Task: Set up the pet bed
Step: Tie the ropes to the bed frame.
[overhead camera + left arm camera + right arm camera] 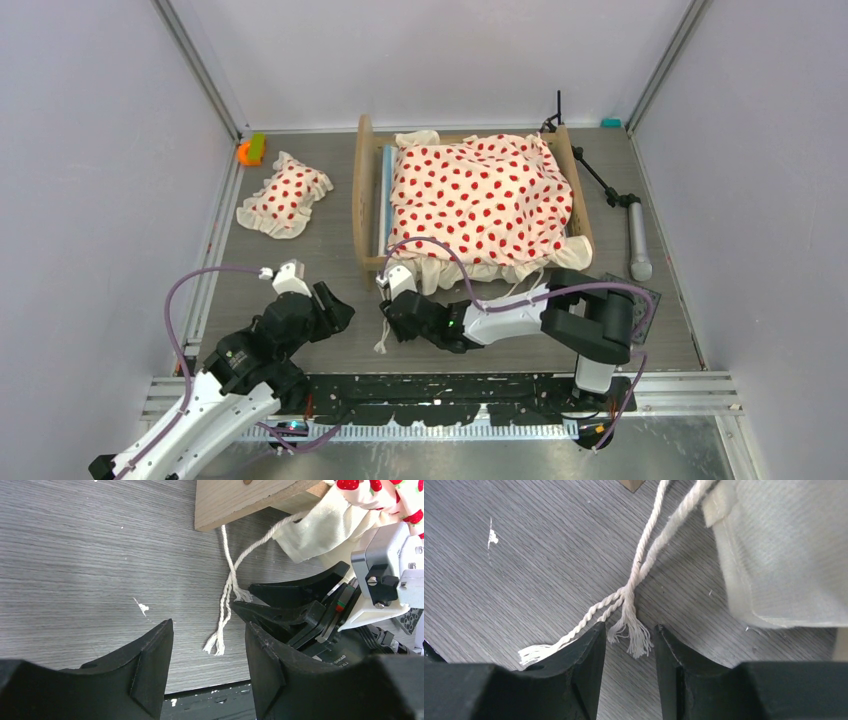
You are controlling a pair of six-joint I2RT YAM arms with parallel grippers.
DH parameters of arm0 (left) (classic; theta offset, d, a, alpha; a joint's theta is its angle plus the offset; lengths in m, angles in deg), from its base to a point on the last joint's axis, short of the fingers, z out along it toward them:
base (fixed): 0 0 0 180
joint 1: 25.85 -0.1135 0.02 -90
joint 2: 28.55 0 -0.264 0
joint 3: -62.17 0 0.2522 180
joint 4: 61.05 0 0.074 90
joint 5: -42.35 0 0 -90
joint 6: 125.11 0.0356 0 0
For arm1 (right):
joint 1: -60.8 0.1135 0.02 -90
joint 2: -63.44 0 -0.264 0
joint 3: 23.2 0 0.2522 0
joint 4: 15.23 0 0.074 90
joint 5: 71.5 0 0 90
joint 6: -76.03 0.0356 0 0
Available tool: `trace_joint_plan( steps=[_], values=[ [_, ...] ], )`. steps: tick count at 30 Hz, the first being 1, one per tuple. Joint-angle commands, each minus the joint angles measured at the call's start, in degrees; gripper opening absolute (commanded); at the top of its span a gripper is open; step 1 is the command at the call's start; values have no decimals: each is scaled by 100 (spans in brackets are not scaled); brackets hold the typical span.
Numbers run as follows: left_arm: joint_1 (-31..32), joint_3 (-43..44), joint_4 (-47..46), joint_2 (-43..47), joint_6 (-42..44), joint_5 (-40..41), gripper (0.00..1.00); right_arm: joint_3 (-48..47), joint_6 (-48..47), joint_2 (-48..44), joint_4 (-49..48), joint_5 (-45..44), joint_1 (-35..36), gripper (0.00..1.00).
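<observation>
The pet bed (363, 200) stands at the back centre, its light-wood frame covered by cream red-dotted bedding (480, 195). A strip of blue-striped mattress (384, 200) shows at its left. Two white tie cords (383, 340) trail from the bedding's ruffle (784, 555) onto the table. My right gripper (629, 626) is open and low over the table, with one frayed end of the cords (634, 635) lying between its fingertips. My left gripper (209, 625) is open just left of it, facing the other cord ends (215, 645) and holding nothing.
A matching dotted pillow (285, 195) lies left of the bed, with an orange and green object (250, 150) behind it. A black tripod (600, 180) with a grey handle (640, 245) lies right of the bed. A dark mat (645, 300) sits under the right arm.
</observation>
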Motion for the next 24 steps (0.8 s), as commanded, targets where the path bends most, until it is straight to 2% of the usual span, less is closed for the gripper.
trace_joint_plan(
  steps=[1, 7, 10, 12, 19, 24],
  values=[
    [17, 131, 47, 19, 84, 157, 57, -193, -174, 119, -51, 187, -22, 42],
    [17, 122, 64, 108, 54, 187, 57, -250, -559, 63, 397, 289, -22, 26],
    [17, 110, 79, 124, 45, 216, 57, -300, -975, 14, 630, 411, -26, 11],
    [17, 102, 87, 129, 36, 220, 57, -367, -1326, 20, 786, 497, -35, 5],
    [17, 111, 109, 140, 38, 258, 57, -554, -2211, -170, 1220, 735, -79, 1],
    [17, 103, 130, 187, 5, 267, 57, -647, -2677, -497, 1399, 1304, -82, 0]
  ],
)
